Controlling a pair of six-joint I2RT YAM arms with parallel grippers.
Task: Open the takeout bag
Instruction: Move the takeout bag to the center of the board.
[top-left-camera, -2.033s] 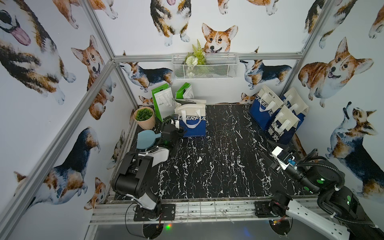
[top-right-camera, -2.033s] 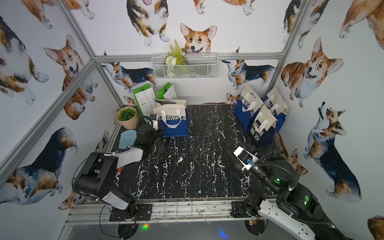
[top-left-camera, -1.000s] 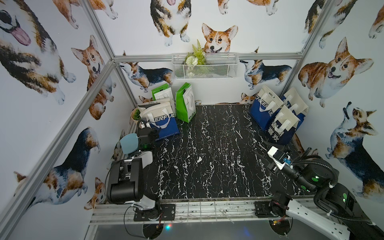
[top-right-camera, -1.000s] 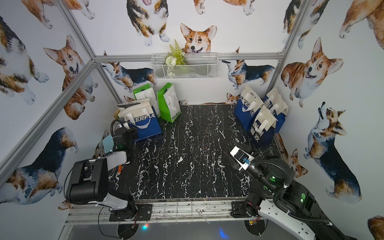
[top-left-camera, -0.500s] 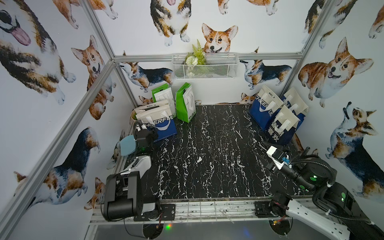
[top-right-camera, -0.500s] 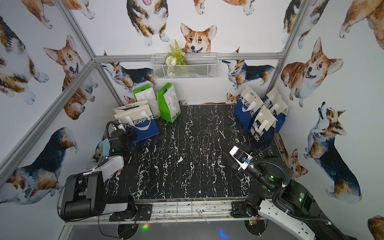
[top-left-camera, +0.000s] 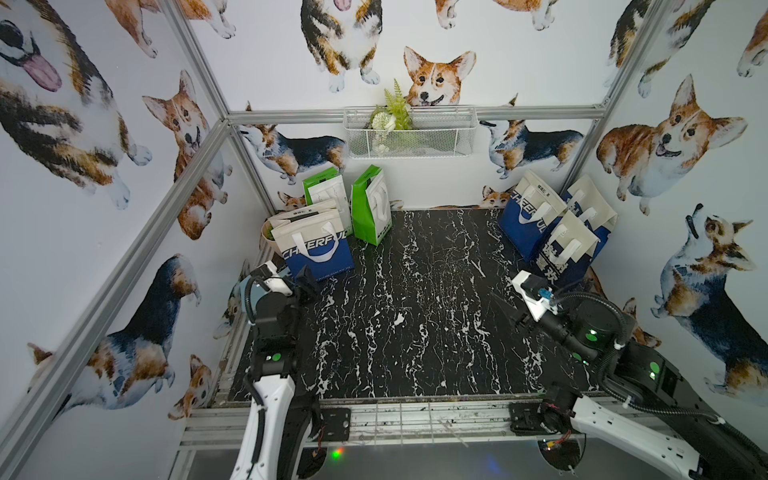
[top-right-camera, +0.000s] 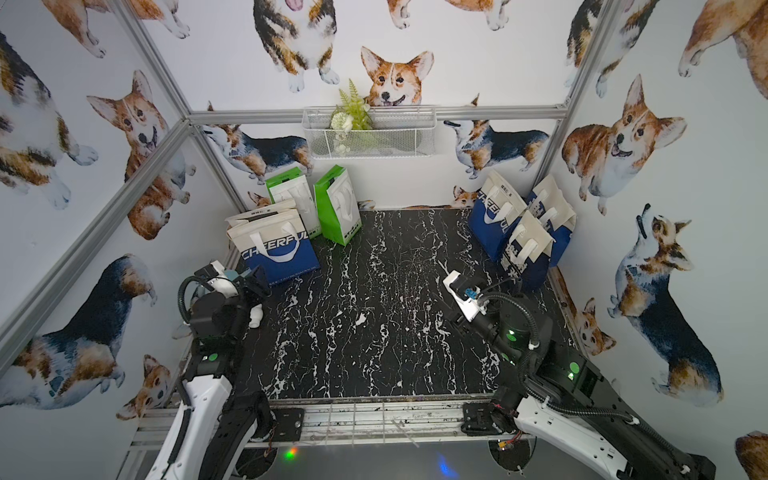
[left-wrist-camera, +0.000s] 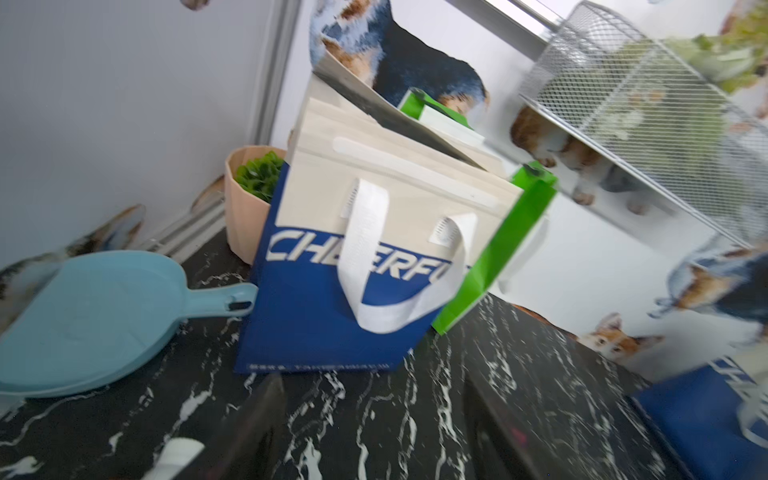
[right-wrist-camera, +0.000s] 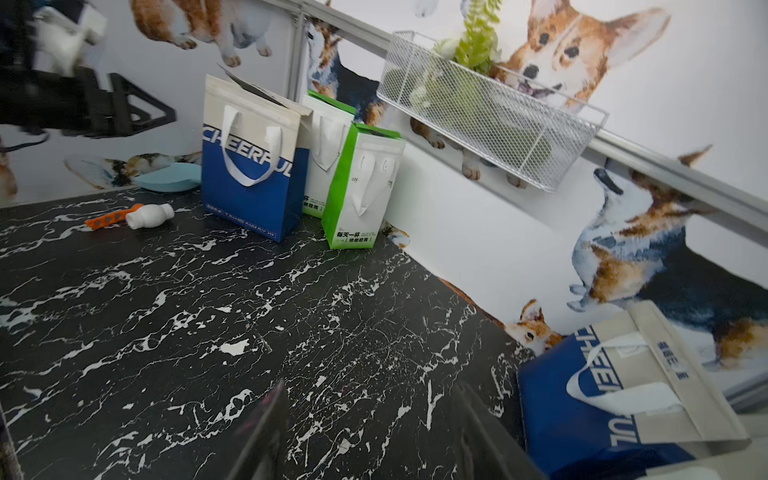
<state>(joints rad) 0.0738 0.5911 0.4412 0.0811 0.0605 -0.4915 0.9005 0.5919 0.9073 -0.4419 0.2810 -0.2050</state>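
**Bag (top-left-camera: 318, 249) stands by the green bag (top-left-camera: 370, 212), untouched**

A dustpan (left-wrist-camera: 95, 316) and a pot (left-wrist-camera: 243, 216) crowd its side away from the green bag. Beige over blue with a white handle, it stands upright, one flap raised. The left gripper (left-wrist-camera: 374, 395) hangs spread and empty in front of it. The right gripper (right-wrist-camera: 370, 399), also spread and empty, is well apart.

A black marbled tabletop (top-left-camera: 415, 332) is enclosed by walls printed with corgis (top-left-camera: 436, 79). A white wire basket (top-left-camera: 440, 137) is mounted on the back wall, and a fern (top-left-camera: 395, 110) is held in it. At the back left, a green bag (top-left-camera: 372, 212) and a white and green bag (top-left-camera: 328, 193) are stood upright side by side. A cluster of blue and beige bags (top-left-camera: 557, 232) is leaned together in the back right corner. By the left wall, a pale blue dustpan (left-wrist-camera: 91, 316) is laid flat beside a peach pot of greenery (left-wrist-camera: 241, 216). A white pipe fitting (right-wrist-camera: 150, 215) and an orange tool (right-wrist-camera: 109, 218) are laid end to end nearby.
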